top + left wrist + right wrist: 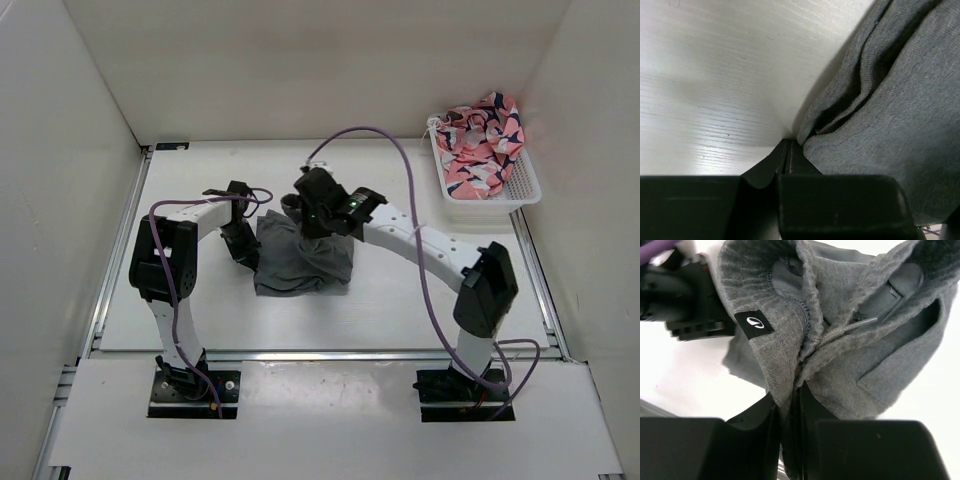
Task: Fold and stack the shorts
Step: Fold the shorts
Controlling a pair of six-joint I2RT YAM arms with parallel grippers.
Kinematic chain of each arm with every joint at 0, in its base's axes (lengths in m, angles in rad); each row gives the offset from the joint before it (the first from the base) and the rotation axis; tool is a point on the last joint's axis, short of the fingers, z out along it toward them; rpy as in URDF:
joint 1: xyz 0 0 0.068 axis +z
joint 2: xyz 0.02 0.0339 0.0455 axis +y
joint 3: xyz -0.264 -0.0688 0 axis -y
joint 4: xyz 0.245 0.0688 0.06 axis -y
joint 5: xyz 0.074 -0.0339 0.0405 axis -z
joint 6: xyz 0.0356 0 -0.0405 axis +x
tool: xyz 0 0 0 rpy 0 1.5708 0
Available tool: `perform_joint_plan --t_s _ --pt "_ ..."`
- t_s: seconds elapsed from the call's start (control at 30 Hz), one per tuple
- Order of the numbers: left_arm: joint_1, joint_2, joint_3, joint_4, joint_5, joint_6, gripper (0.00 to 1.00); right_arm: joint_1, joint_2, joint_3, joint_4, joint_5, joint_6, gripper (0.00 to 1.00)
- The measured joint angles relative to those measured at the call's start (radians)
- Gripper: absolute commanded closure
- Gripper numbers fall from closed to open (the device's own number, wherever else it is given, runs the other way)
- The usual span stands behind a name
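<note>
- the right gripper [790, 407] grasps the shorts [850, 365]; bunched waistband cloth runs down between its fingers; a black label [754, 323] sits just above and left of the tips; a drawstring end [862, 324] lies ahead, to the right
- the left gripper [789, 150] is clenched, fingers pressed together; its tips touch the shorts' edge, with cloth spreading ahead and to its right; whether any cloth is pinched I cannot tell; bare table [715, 75] lies to its left
- from above, the shorts lie rumpled on the table between both grippers, one part raised into the right gripper; a basket [525, 190] holding pink cloth [480, 140] stands well apart, beyond the right arm
</note>
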Motion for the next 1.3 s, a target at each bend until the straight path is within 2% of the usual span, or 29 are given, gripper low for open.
perform_joint_plan --t_s 0.1,0.13,0.17,0.2,0.23,0.27,0.33,0.37,0.5,0.53,0.57,0.63,0.67,0.7,0.77,0.8,0.83,0.93,1.0,1.1,1.2,1.27,1.3 --pt "0.0 0.0 0.0 0.0 0.003 0.0 0.89 0.042 0.088 0.097 -0.023 0.01 -0.009 1.0" --pt "0.0 0.0 0.0 0.0 0.007 0.0 0.83 0.053 0.121 0.131 -0.027 0.013 -0.016 0.92" --pt "0.003 0.0 0.0 0.001 0.012 0.003 0.77 0.062 0.153 0.167 -0.034 0.013 -0.022 0.8" --pt "0.011 0.0 0.0 0.003 0.023 0.006 0.67 0.069 0.187 0.203 -0.04 0.01 -0.027 0.65" --pt "0.019 0.0 0.0 0.005 0.04 0.008 0.61 0.076 0.216 0.231 -0.041 0.003 -0.033 0.55" --pt "0.034 -0.003 0.0 0.006 0.056 0.014 0.48 0.081 0.236 0.249 -0.041 -0.004 -0.04 0.32" --pt "0.082 -0.014 0.0 0.002 0.084 0.029 0.24 0.09 0.242 0.246 -0.029 -0.016 -0.052 0.14" --pt "0.114 -0.023 0.0 -0.003 0.096 0.037 0.22 0.093 0.233 0.232 -0.012 -0.019 -0.052 0.06" --pt "0.225 -0.047 0.055 -0.044 0.114 0.055 0.22 0.099 0.155 0.154 0.029 -0.047 -0.068 0.04" --pt "0.238 -0.048 0.076 -0.051 0.113 0.059 0.25 0.097 0.132 0.142 0.034 -0.051 -0.07 0.08" --pt "0.243 -0.051 0.093 -0.054 0.108 0.063 0.36 0.093 0.106 0.12 0.046 -0.051 -0.071 0.21" --pt "0.238 -0.062 0.12 -0.067 0.09 0.072 0.49 0.082 0.018 0.035 0.063 -0.047 -0.066 0.36" --pt "0.226 -0.069 0.133 -0.077 0.071 0.077 0.5 0.073 -0.032 -0.019 0.075 -0.043 -0.058 0.47" --pt "0.21 -0.074 0.151 -0.093 0.055 0.086 0.5 0.062 -0.084 -0.077 0.087 -0.039 -0.048 0.5" --pt "0.155 -0.081 0.211 -0.122 0.022 0.105 0.44 0.021 -0.193 -0.201 0.097 -0.034 -0.02 0.5" --pt "0.118 -0.082 0.246 -0.134 0.005 0.114 0.38 -0.014 -0.252 -0.277 0.106 -0.036 -0.003 0.45" --pt "0.077 -0.081 0.285 -0.142 -0.011 0.121 0.27 -0.055 -0.298 -0.336 0.104 -0.036 0.013 0.43" --pt "-0.035 -0.064 0.407 -0.164 -0.034 0.136 0.19 -0.195 -0.392 -0.486 0.113 -0.052 0.045 0.39" --pt "-0.078 -0.022 0.484 -0.171 -0.034 0.14 0.19 -0.27 -0.428 -0.566 0.11 -0.065 0.061 0.37" --pt "-0.085 0.094 0.579 -0.177 -0.035 0.143 0.22 -0.343 -0.472 -0.648 0.097 -0.095 0.08 0.34" --pt "-0.075 0.211 0.599 -0.187 -0.035 0.145 0.25 -0.377 -0.509 -0.668 0.083 -0.115 0.087 0.34" --pt "-0.068 0.273 0.599 -0.202 -0.031 0.15 0.38 -0.394 -0.529 -0.668 0.084 -0.126 0.087 0.33" --pt "-0.066 0.293 0.598 -0.209 -0.027 0.152 0.48 -0.4 -0.536 -0.668 0.084 -0.129 0.087 0.33"
